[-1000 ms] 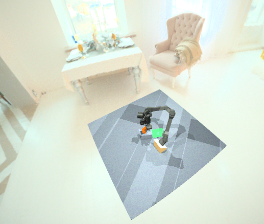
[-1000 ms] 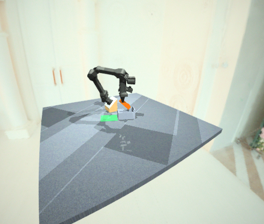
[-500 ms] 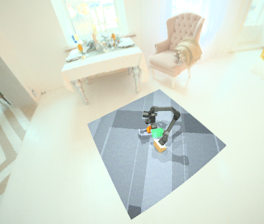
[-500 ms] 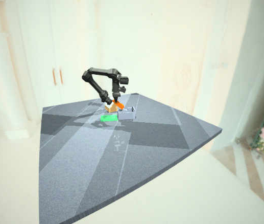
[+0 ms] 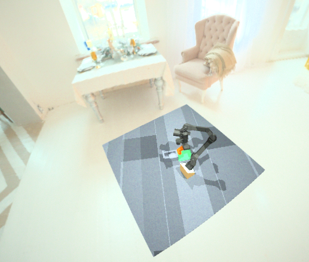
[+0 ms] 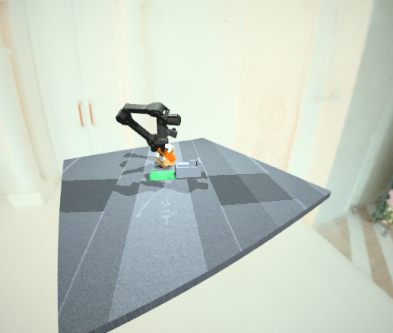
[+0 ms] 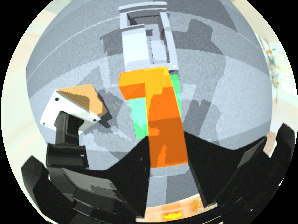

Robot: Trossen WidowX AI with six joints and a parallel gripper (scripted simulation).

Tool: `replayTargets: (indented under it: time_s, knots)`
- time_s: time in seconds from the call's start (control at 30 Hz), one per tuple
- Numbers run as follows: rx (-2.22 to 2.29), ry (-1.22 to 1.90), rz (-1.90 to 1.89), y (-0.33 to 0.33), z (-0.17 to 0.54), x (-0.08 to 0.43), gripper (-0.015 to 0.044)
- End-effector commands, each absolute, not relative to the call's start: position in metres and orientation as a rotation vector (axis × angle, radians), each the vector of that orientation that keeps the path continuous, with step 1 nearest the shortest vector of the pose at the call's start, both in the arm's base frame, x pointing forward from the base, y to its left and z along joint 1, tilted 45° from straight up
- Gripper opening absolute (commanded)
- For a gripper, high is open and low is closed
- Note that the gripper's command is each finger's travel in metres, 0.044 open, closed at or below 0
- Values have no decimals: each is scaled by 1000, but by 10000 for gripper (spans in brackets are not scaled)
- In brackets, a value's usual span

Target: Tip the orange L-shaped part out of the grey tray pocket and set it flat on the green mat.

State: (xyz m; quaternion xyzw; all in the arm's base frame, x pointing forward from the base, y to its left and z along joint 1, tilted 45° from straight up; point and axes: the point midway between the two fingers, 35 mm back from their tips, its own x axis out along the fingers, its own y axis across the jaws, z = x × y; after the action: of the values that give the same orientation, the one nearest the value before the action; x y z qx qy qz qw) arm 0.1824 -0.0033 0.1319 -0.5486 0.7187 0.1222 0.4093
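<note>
The orange L-shaped part (image 5: 180, 150) (image 6: 168, 156) (image 7: 159, 110) is in the air, tilted, its L-shaped end lower and toward the tray. My gripper (image 5: 186, 147) (image 6: 162, 150) (image 7: 165, 137) is shut on its raised straight end. The part hangs above the green mat (image 5: 184, 155) (image 6: 161, 176) (image 7: 138, 122), with a gap below it in the exterior view. The grey tray (image 5: 164, 154) (image 6: 188, 172) (image 7: 135, 50) stands beside the mat, its pocket empty. In the wrist view the part hides much of the mat.
The arm's base stands on a white-topped tan block (image 5: 187, 172) (image 6: 164, 162) (image 7: 84, 95) close to the mat, behind it in the exterior view. Shadows of the arm fall across the grey table (image 5: 147, 191) (image 6: 156, 243).
</note>
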Motion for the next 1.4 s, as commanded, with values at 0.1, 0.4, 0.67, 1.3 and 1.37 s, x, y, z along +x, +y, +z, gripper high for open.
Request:
replayTargets:
  time_s: [0.1, 0.4, 0.67, 1.3, 1.37]
  knots:
    - [-1387, 1769, 323, -17, 146, 170, 0]
    - [-1388, 1754, 327, -24, 149, 164, 0]
    - [-1387, 1788, 311, -32, 140, 165, 0]
    - [-1386, 1812, 301, -52, 119, 163, 0]
    - [-1386, 1812, 300, -54, 117, 163, 0]
